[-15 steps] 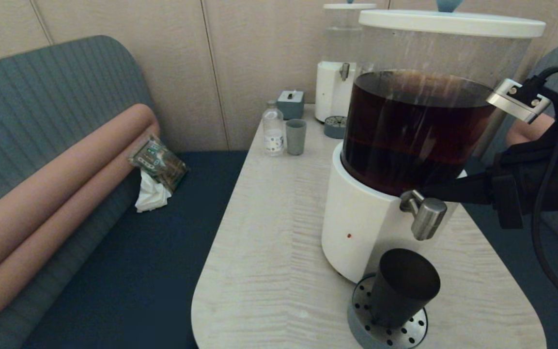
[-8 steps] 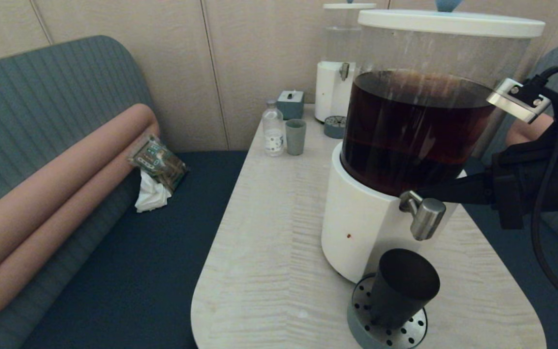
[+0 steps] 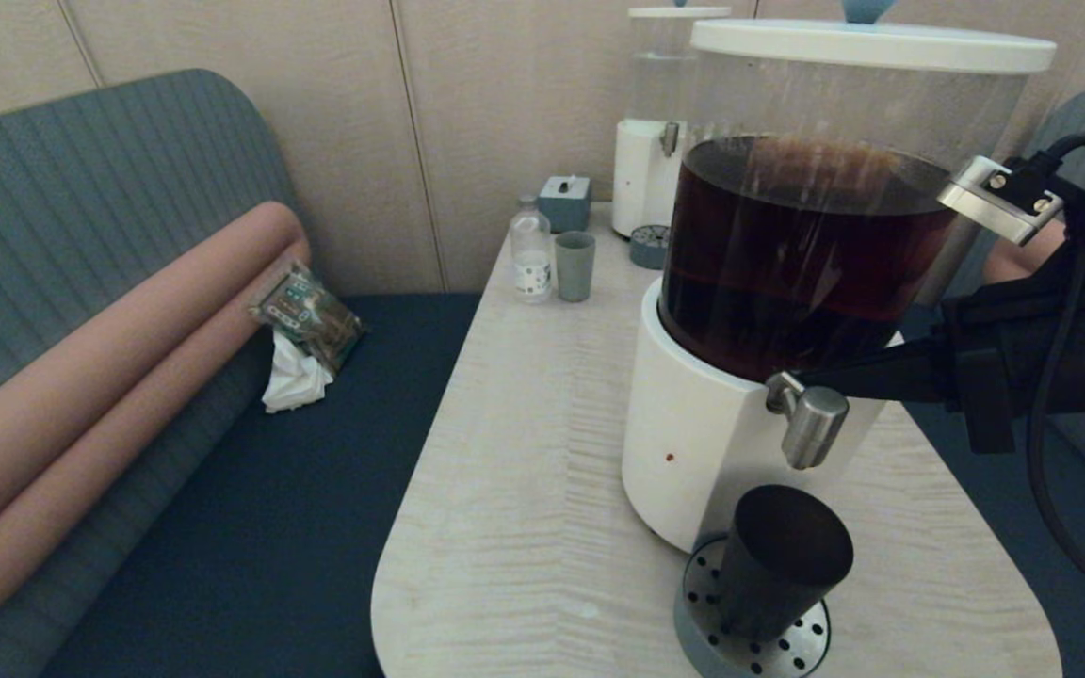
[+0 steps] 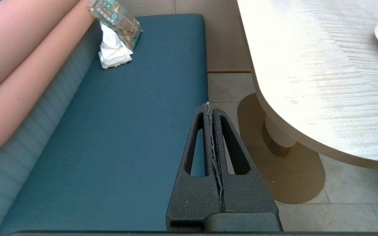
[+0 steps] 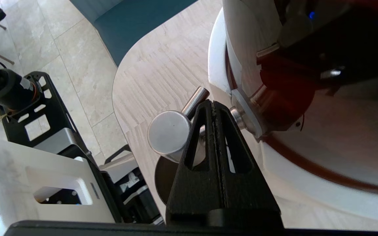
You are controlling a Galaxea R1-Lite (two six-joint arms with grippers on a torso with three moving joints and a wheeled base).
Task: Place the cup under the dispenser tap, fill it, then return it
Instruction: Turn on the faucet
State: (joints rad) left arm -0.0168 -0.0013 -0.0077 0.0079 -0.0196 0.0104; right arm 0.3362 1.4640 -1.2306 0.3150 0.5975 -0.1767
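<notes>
While the cup [image 3: 781, 559] stands upright on the perforated drip tray [image 3: 704, 629], directly below the tap [image 3: 808, 426] of the big dispenser [image 3: 787, 282], the right gripper [image 3: 811, 381] is held level against the tap from the robot's right, its fingers pressed together with nothing clamped between them. The tap's knob is seen just beside the fingertips, its long axis slanting down toward the cup. The left gripper [image 4: 208, 108] is parked, closed and empty, over the bench [image 4: 126, 131], well apart from the table [image 3: 524, 452].

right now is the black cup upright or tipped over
Upright. The cup stands on the perforated drip tray, open mouth up, beneath the dispenser tap. Whether it holds liquid cannot be told.
</notes>
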